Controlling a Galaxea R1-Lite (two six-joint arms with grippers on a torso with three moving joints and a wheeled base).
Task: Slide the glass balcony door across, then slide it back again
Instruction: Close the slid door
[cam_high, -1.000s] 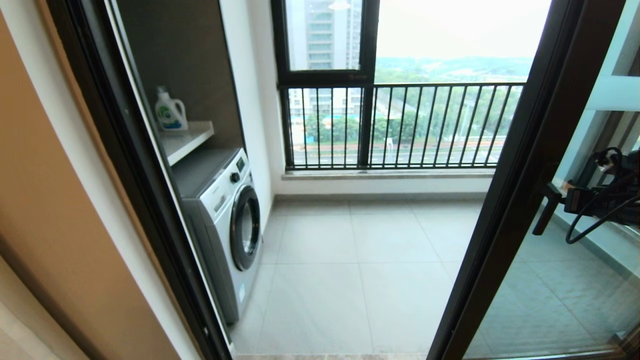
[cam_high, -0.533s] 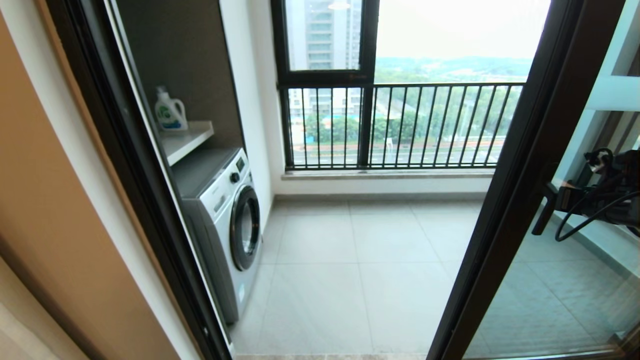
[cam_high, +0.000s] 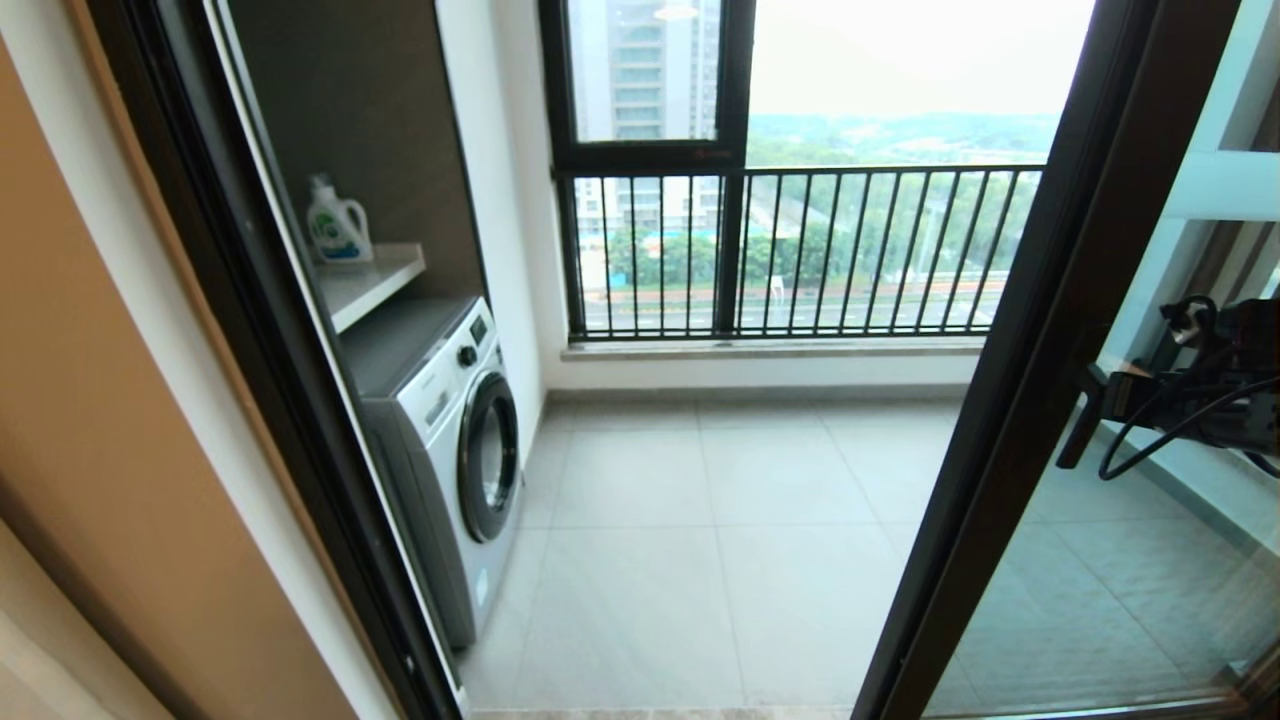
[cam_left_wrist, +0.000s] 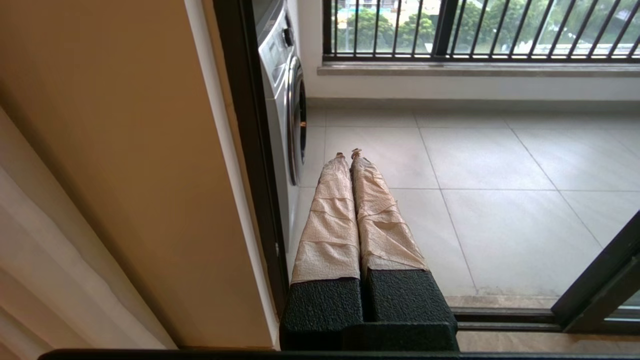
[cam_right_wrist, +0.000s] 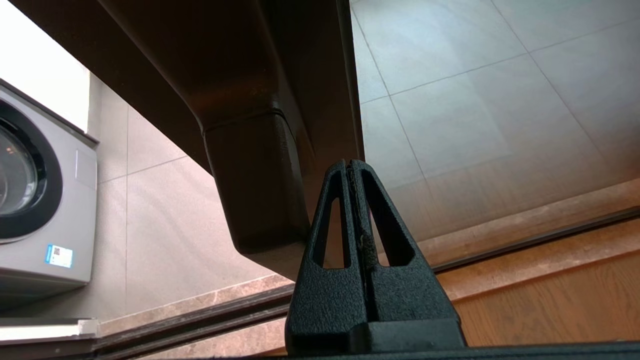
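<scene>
Against the handle (cam_high: 1082, 420) on the door frame, the right gripper (cam_right_wrist: 348, 165) presses with its jaws closed together, holding nothing. The glass balcony door (cam_high: 1060, 300) stands far over to the right, the doorway wide open. It looks like the slide-back step: the next move calls for a steady sideways push toward the washing machine (cam_high: 455, 450). The left gripper (cam_left_wrist: 349, 155) hangs idle by the left jamb, jaws closed and empty.

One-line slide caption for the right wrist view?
Right gripper, fingers shut, tips beside the dark handle on the glass balcony door, washing machine beyond.
</scene>
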